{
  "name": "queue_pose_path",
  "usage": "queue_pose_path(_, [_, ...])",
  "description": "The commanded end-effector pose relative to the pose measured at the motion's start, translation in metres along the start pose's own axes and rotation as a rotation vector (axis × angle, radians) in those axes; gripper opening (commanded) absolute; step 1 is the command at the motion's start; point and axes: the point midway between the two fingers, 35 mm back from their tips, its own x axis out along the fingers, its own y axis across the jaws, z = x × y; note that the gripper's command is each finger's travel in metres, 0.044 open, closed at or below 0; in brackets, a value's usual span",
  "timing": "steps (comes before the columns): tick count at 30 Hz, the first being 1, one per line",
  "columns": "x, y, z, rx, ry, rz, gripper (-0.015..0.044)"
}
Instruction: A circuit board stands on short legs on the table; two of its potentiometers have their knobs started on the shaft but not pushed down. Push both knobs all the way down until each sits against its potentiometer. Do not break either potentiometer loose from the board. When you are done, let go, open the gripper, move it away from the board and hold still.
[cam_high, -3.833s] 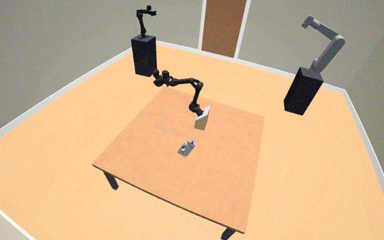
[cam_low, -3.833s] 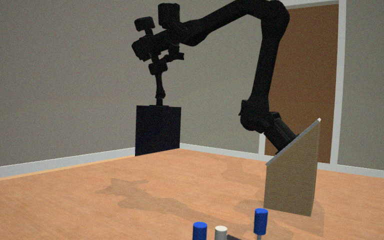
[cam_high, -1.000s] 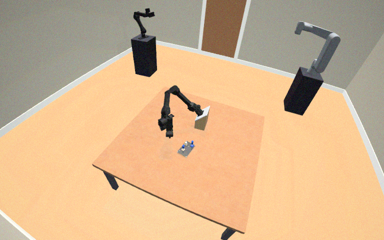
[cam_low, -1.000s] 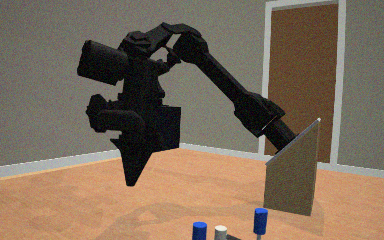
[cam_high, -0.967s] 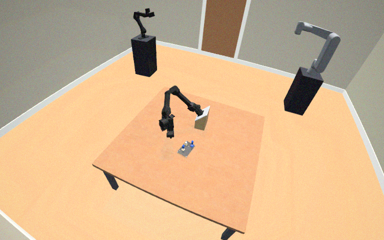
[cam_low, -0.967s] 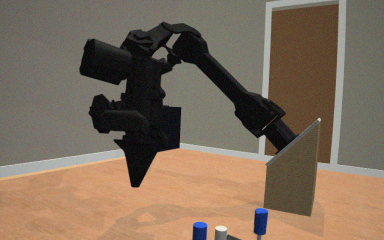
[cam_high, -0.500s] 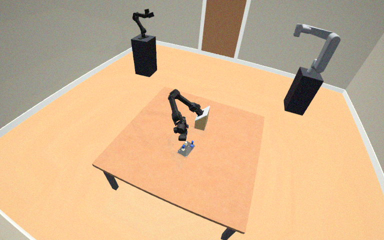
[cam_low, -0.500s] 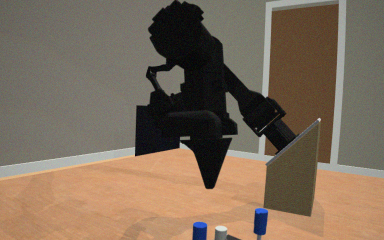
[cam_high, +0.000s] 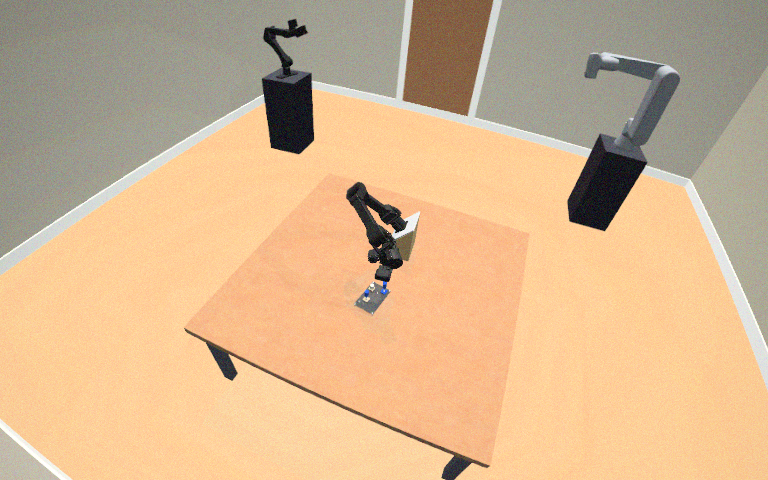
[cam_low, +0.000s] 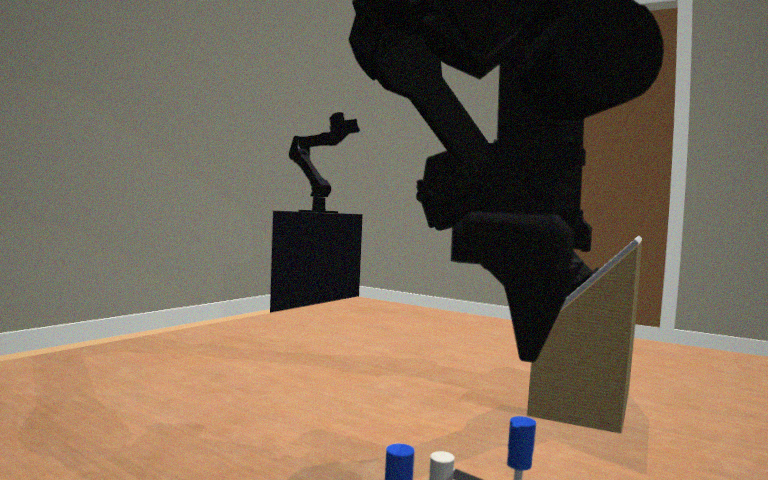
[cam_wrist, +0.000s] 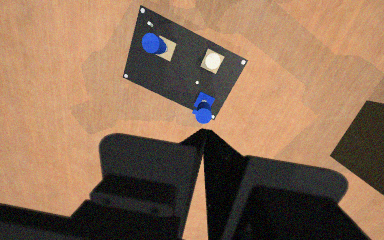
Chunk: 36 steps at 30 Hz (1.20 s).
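Wrist view, fingers (cam_high: 382, 273) (cam_low: 528, 357) pressed together, nearest blue knob (cam_high: 384, 286) (cam_low: 521, 443) (cam_wrist: 203, 116) just beyond their tips, circuit board (cam_high: 373, 301) (cam_wrist: 172, 70) beneath it

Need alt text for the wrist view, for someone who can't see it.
Closed black gripper points at a dark rectangular circuit board, its tip just short of a blue cylindrical knob above a blue square base. Farther off on the board are a second blue cylindrical knob and a round white knob, each at a beige base.
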Motion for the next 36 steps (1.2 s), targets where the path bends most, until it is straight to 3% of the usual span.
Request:
queue_pose_path(1, [0.008, 0.002, -0.001, 0.017, -0.01, 0.004, 0.0])
queue_pose_path(36, [0.038, 0.002, 0.0, 0.017, -0.011, 0.004, 0.0])
